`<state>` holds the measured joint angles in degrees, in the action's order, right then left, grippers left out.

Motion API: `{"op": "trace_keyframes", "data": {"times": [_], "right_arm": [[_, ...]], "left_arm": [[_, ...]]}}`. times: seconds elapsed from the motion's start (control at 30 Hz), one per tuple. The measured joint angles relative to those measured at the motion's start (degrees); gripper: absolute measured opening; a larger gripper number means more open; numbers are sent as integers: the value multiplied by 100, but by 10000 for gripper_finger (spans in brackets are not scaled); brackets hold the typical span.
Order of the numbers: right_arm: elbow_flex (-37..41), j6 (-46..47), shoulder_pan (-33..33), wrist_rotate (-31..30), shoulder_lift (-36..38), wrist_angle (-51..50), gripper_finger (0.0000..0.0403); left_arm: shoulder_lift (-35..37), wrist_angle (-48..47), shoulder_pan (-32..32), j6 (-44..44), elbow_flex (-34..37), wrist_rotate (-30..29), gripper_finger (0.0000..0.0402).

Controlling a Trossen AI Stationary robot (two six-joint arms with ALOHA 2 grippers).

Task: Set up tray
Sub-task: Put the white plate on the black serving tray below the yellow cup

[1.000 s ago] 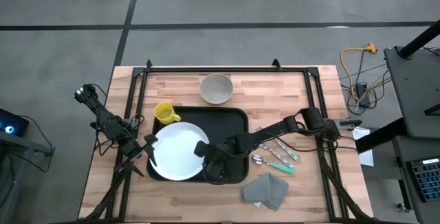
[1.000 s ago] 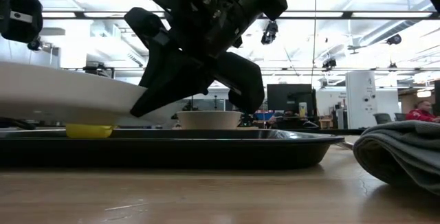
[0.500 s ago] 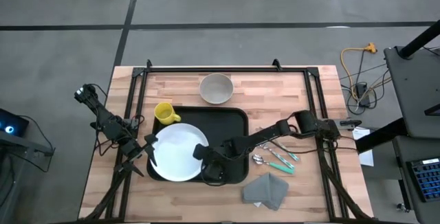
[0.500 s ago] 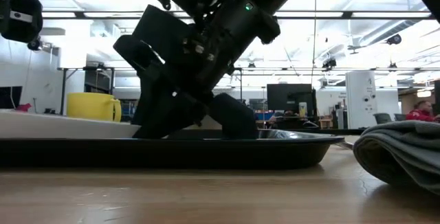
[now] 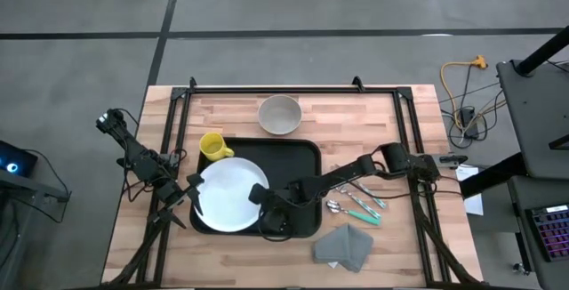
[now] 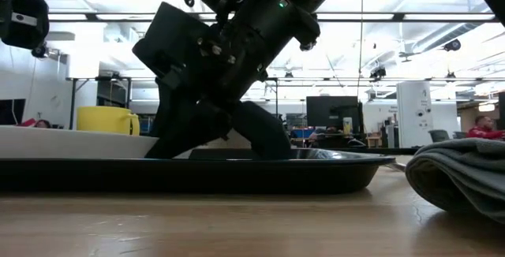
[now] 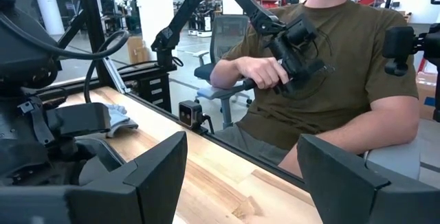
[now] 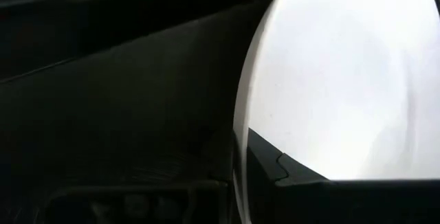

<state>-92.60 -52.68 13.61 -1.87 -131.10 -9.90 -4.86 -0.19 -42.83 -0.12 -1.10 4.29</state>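
Tray [image 5: 298, 152] sits mid-desk, long side across, slightly toward the front edge. Black, flat, low raised rim, rounded corners. White plate [image 5: 229, 196] lies on its left half and sits inside the tray's left and front rim. Low view shows the plate [image 6: 71, 141] flat, rim resting on the tray [image 6: 331, 170].

Right hand [image 5: 264, 210] is down on the tray at the plate's right edge, clenched on the plate rim; right wrist view shows the plate [image 8: 344, 73] against the dark finger [image 8: 295, 183]. Left hand [image 5: 194, 192] is at the plate's left edge, fingers spread, nothing in them.

Step in hand, my read: seating the plate. To do it well:
- leave the plate where it is, fully inside the rim, no overhang
- keep it low and flat, don't tilt
- let go only once it lies flat, lift straight up

Around it: yellow mug [image 5: 212, 146] in the tray's back-left corner, bowl [image 5: 279, 114] behind the tray, cutlery [image 5: 356, 203] to the right, grey napkin [image 5: 345, 245] front right. All of these but the mug are on the desk [image 5: 373, 112], not yet on the tray.
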Motion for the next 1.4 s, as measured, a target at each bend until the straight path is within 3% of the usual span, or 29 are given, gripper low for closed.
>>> {"op": "trace_keyframes", "data": {"times": [1.27,1.4], "right_arm": [[0,126,-4,28,-23,82,9],[0,127,-4,17,-23,91,25]], "left_arm": [[0,0,1,0,0,0,255],[0,0,1,0,0,0,255]]}}
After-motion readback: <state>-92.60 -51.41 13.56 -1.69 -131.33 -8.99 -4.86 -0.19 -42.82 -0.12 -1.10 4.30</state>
